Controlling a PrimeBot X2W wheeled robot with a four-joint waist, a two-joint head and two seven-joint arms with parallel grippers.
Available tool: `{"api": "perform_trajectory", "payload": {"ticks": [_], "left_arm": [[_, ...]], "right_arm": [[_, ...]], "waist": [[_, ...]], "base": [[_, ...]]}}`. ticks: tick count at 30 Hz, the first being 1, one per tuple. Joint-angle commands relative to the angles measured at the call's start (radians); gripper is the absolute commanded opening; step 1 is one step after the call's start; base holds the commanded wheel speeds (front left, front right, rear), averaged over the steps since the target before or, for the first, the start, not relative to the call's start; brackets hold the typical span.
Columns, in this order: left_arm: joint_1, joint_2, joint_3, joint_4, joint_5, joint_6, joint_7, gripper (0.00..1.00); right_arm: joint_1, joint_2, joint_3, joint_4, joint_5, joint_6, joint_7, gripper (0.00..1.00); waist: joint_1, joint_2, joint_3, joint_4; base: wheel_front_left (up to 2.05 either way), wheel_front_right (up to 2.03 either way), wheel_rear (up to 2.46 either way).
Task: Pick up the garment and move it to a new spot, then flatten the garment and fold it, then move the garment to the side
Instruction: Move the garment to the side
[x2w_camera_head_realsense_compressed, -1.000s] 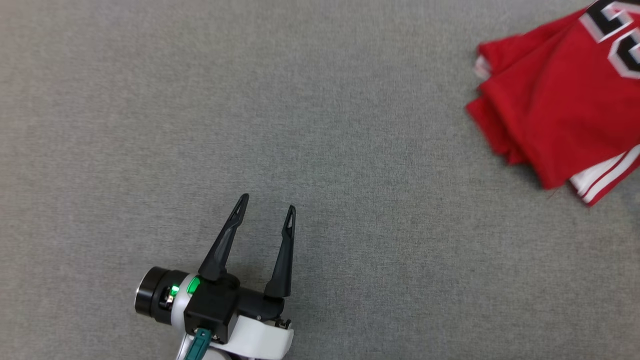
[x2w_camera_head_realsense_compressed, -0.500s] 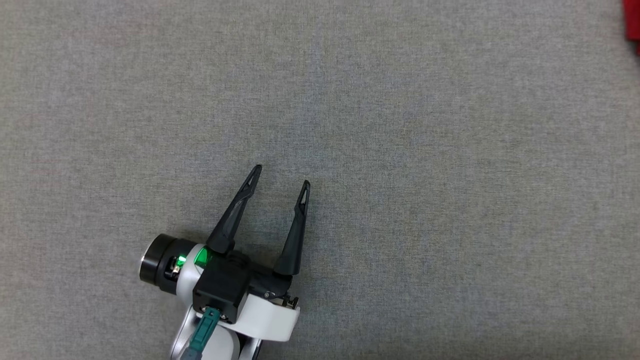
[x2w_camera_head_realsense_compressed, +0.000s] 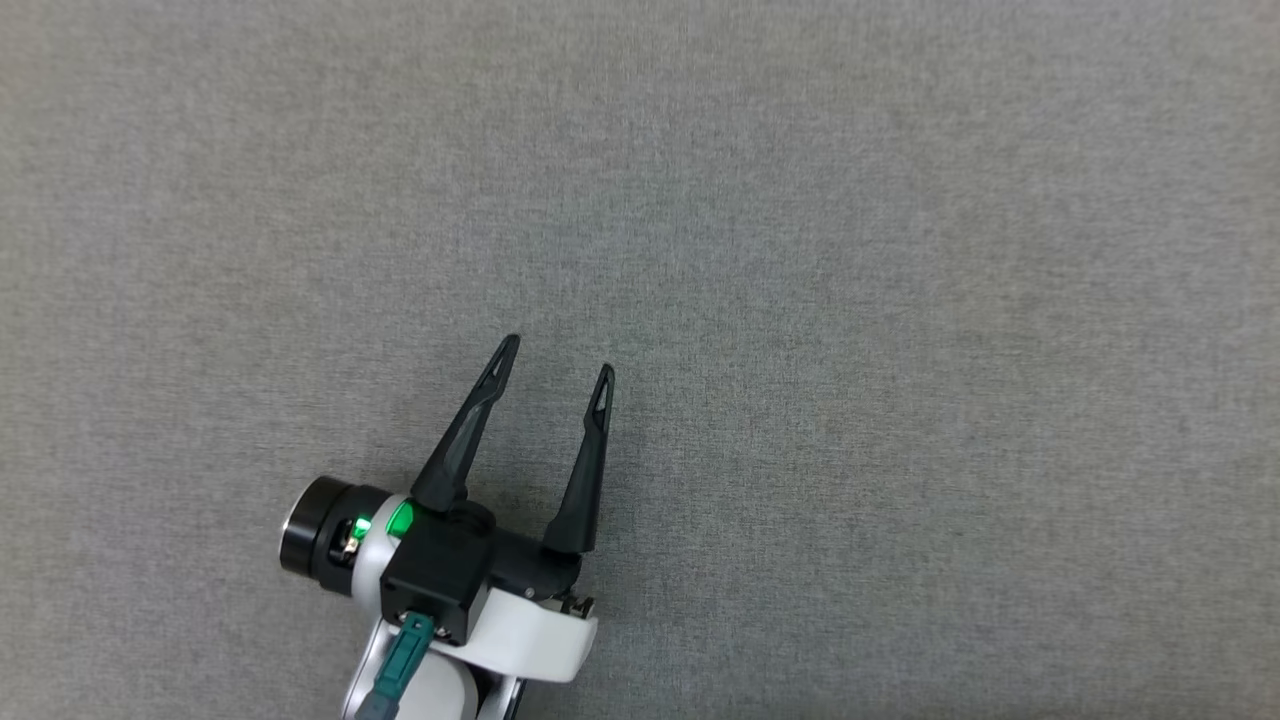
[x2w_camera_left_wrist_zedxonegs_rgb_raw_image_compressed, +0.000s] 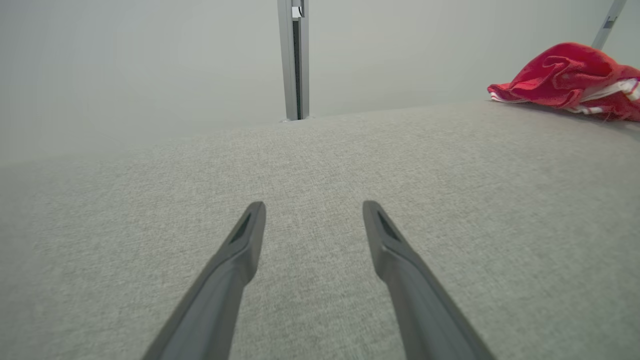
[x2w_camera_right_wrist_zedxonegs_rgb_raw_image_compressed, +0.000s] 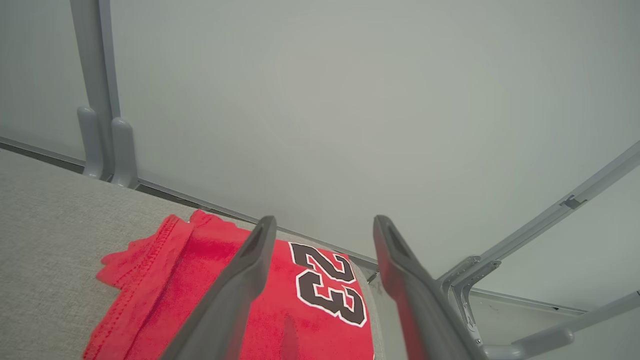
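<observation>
Cloth in plain grey covers the bench (x2w_camera_head_realsense_compressed: 900, 300). Nearest, toward its near-left part, the left gripper (x2w_camera_head_realsense_compressed: 559, 355) hangs low with its fingers spread wide and nothing between them.

From that gripper the garment (x2w_camera_left_wrist_zedxonegs_rgb_raw_image_compressed: 565, 75) lies well apart, ahead and off to the right, a red bundle at the bench's far right corner with bare cloth all the way between. The right gripper (x2w_camera_right_wrist_zedxonegs_rgb_raw_image_compressed: 324, 220) is much the nearer tool. Its fingers also stand wide and hold nothing, and the wrist view looks past them straight onto the red fabric and its black "23". The tips are above the fabric, not touching it.

The garment looks folded, and it seems to run lengthwise along those fingers toward the far edge, though its near end is cut off. It appears already set aside, so the next move is probably only a clear lift away.

Beyond the edge stand a grey post (x2w_camera_left_wrist_zedxonegs_rgb_raw_image_compressed: 294, 60), slanted frame struts (x2w_camera_right_wrist_zedxonegs_rgb_raw_image_compressed: 550, 220) and a pale wall (x2w_camera_right_wrist_zedxonegs_rgb_raw_image_compressed: 325, 100). Nothing blocks either arm.
</observation>
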Motion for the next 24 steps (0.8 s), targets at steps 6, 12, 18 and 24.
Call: {"api": "perform_trajectory", "payload": {"ticks": [6, 12, 18, 24], "left_arm": [[0.056, 0.004, 0.026, 0.011, -0.005, 0.012, -0.005, 1.00], [0.127, 0.004, 0.072, 0.019, -0.060, 0.027, -0.004, 1.00], [0.211, 0.004, 0.140, 0.027, -0.115, 0.086, -0.004, 1.00], [0.308, 0.004, 0.193, 0.030, -0.157, 0.062, -0.004, 1.00]], "right_arm": [[0.144, 0.188, 0.006, 0.014, -0.073, -0.002, -0.064, 1.00], [0.305, 0.424, -0.013, 0.040, -0.114, -0.002, -0.108, 1.00], [0.494, 0.623, -0.127, -0.027, -0.246, -0.001, -0.119, 1.00], [0.743, 0.836, -0.342, -0.239, -0.452, -0.001, -0.119, 1.00]], "waist": [[0.0000, 0.0000, -0.139, -0.016], [0.0000, 0.0000, -0.266, -0.037], [0.0000, 0.0000, -0.398, -0.050], [0.0000, 0.0000, -0.521, -0.074]], "base": [[0.00, 0.00, 0.00], [0.00, 0.00, 0.00], [0.00, 0.00, 0.00], [0.00, 0.00, 0.00]]}}
